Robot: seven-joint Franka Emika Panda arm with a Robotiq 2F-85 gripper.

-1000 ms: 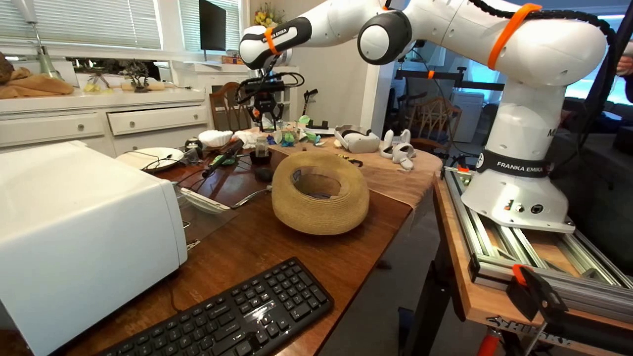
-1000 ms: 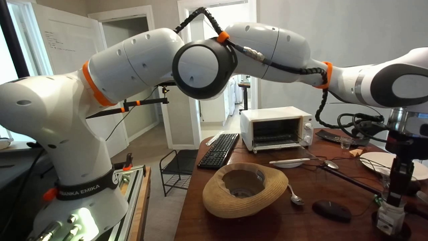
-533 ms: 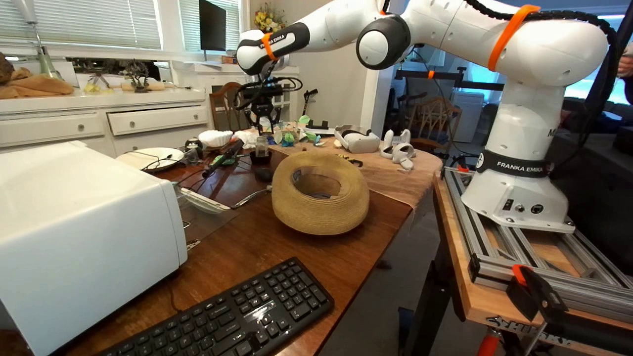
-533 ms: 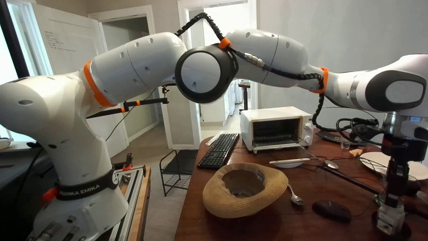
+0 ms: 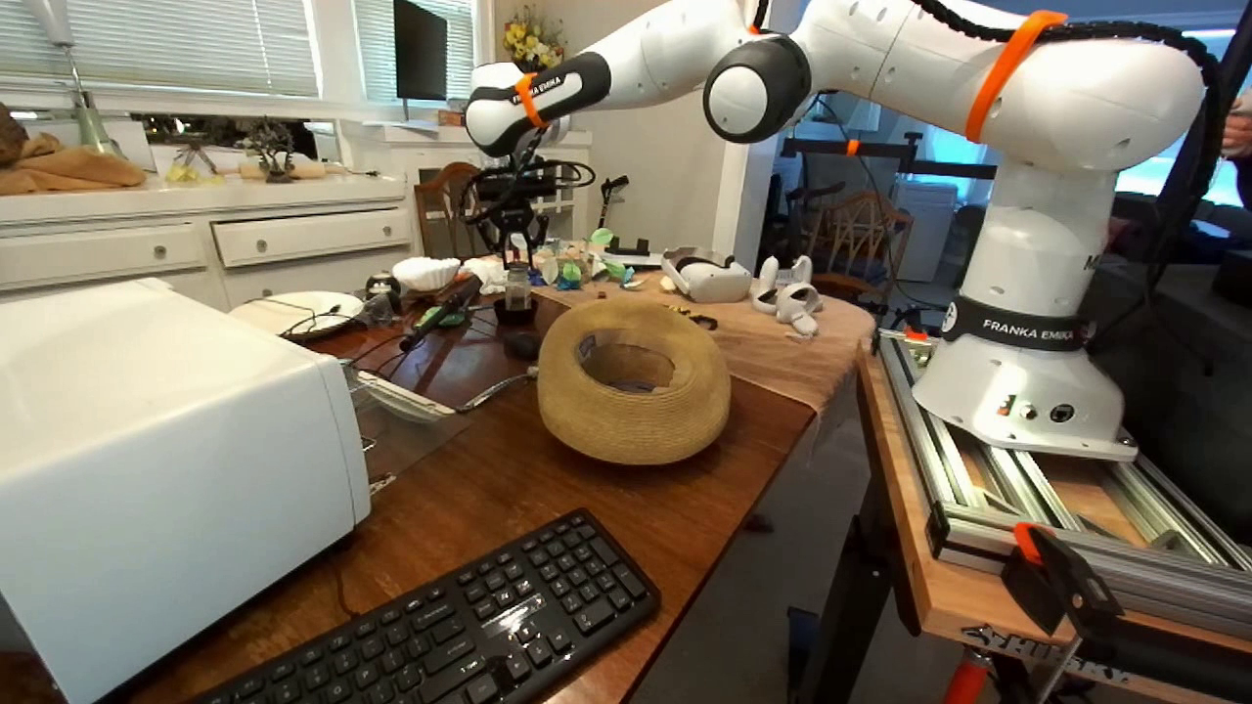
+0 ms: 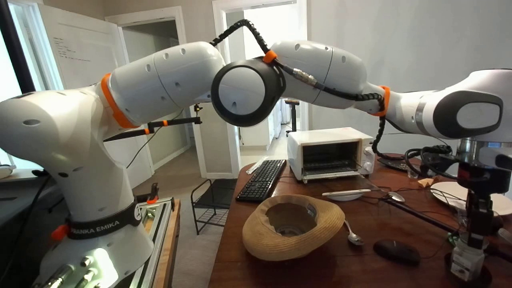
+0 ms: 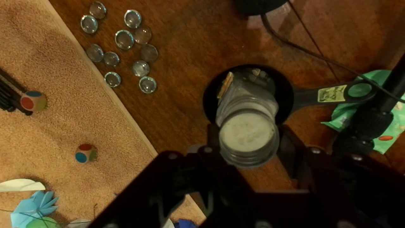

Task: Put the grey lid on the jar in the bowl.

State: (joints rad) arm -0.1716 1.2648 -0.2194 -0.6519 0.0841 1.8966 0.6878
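Note:
In the wrist view the grey lid (image 7: pixel 247 132), a pale disc with a clear ridged rim, sits between my fingertips, and my gripper (image 7: pixel 250 136) is shut on it. Behind it, further down, the glass jar (image 7: pixel 248 95) stands in the black bowl (image 7: pixel 286 90). The lid covers the jar's mouth in this view, and whether they touch I cannot tell. An exterior view has the gripper (image 6: pixel 476 242) right at the top of the jar (image 6: pixel 466 264). From farther off, the gripper (image 5: pixel 519 262) shows just over the jar (image 5: pixel 517 290); the lid is too small to make out there.
The bowl's handle (image 7: pixel 332 95) points toward a black stand (image 7: pixel 357 129). Several clear glass beads (image 7: pixel 125 39) lie on the wood beside the bowl. Around it are a black mouse (image 6: pixel 396 251), a straw hat (image 6: pixel 294 228) and a white plate (image 6: pixel 444 190).
The arm has come down and shifted slightly, bringing the gripper closer over the jar. Its jaws have stayed the same, and the jar and bowl have not moved.

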